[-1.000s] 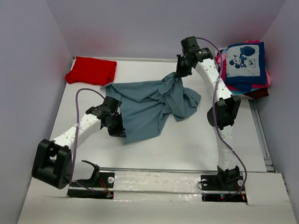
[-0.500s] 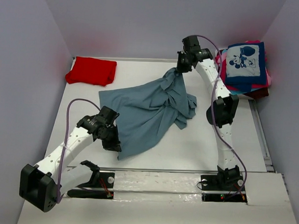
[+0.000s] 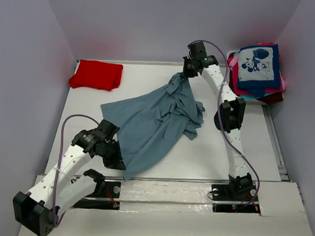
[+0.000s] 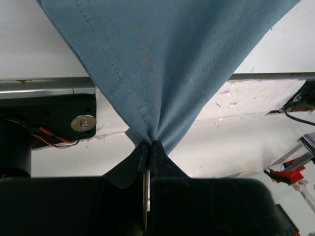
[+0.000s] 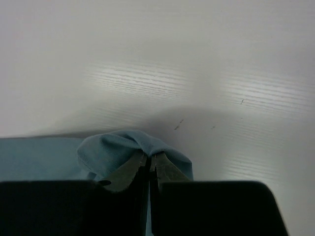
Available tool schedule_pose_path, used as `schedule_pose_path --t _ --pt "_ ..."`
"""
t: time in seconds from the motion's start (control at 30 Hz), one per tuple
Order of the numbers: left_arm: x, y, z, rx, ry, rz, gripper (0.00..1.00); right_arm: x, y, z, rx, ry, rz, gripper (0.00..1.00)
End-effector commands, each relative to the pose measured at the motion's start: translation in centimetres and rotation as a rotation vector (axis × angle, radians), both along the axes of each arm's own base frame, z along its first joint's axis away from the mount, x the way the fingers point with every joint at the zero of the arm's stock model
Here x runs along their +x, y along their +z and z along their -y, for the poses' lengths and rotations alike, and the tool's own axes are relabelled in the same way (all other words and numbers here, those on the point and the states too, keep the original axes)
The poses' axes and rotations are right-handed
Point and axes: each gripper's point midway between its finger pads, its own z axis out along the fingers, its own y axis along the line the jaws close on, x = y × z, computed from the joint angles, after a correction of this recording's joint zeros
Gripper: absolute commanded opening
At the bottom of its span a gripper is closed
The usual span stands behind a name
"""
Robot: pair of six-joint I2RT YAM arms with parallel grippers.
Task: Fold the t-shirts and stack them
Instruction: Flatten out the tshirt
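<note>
**One grey-blue tee pinched between two closed grippers**

Two arms and three places with t-shirts show from above. One grey-blue t-shirt (image 3: 157,120) lies across the middle of the table (image 3: 224,146), drawn out on a diagonal from 7 o'clock to 1 o'clock. One red t-shirt (image 3: 97,74) sits folded at 10 o'clock, well apart from it. One stack of t-shirts (image 3: 257,67) stands at 2 o'clock, with a navy mouse-print tee on top.

The left gripper (image 3: 117,160), at 7 o'clock, has its jaws clamped on a hemmed corner of the grey-blue tee; its wrist camera shows the cloth fanning out taut from the pinch. The right gripper (image 3: 187,72), at 1 o'clock, is likewise closed on a bunched fold of the same tee, well above the table surface.

The layers under the mouse-print tee show only as pink, red and blue edges, so their number cannot be counted. Sleeves and collar of the grey-blue tee are lost in the crumpled folds on its 3 o'clock side. Both wrist views are half blocked by the dark gripper bodies.
</note>
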Motion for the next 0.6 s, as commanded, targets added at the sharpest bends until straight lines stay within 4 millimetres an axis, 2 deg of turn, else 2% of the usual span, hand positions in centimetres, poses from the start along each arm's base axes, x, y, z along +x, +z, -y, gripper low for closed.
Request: schedule_pose_path --t 0.0,0.1,0.13,0.2,0.23,0.27,0.3,0.33,0.4,0.43,0.47,0.5,0.57 --pt "-1.9 0.5 0.4 -0.040 -0.009 -0.082 0.06 2.5 3.0 -0.9 0.050 0.045 0.144 0.07" --pt "-1.8 0.5 0.4 -0.033 -0.023 -0.079 0.06 2.7 2.8 -0.9 0.041 0.055 0.149 0.07" --pt "-1.6 0.5 0.3 -0.026 -0.025 -0.079 0.28 2.6 2.9 -0.9 0.040 0.053 0.151 0.08" --pt "-0.5 1.3 0.2 -0.006 -0.020 -0.024 0.51 2.4 3.6 -0.8 0.045 0.052 0.155 0.29" --pt "0.2 1.8 0.1 0.005 -0.020 0.007 0.56 2.2 3.8 -0.8 0.048 0.052 0.154 0.36" --pt "1.7 3.0 0.0 0.023 -0.010 0.076 0.60 1.8 3.7 -0.9 0.054 0.057 0.140 0.55" --pt "2.9 4.3 0.1 0.029 -0.008 0.128 0.68 1.5 4.9 -0.9 0.061 0.059 0.152 0.66" --pt "3.8 4.6 -0.3 0.060 0.005 0.163 0.73 1.1 4.5 -0.7 0.055 0.052 0.132 0.87" --pt "5.8 6.1 0.1 0.061 0.007 0.233 0.74 0.4 5.8 -0.2 0.051 0.038 0.136 1.00" --pt "6.2 5.9 -0.1 0.080 0.013 0.238 0.74 0.0 6.0 -0.1 0.049 0.038 0.130 1.00" --pt "7.6 6.6 0.2 0.084 0.019 0.280 0.74 -0.5 5.8 0.2 0.043 0.028 0.105 1.00" --pt "8.5 7.1 0.5 0.082 0.020 0.307 0.76 -1.0 6.8 0.4 0.045 0.019 0.112 1.00" --pt "10.0 6.8 0.8 0.099 0.016 0.332 0.78 -2.4 7.2 0.4 0.074 -0.004 0.065 1.00"
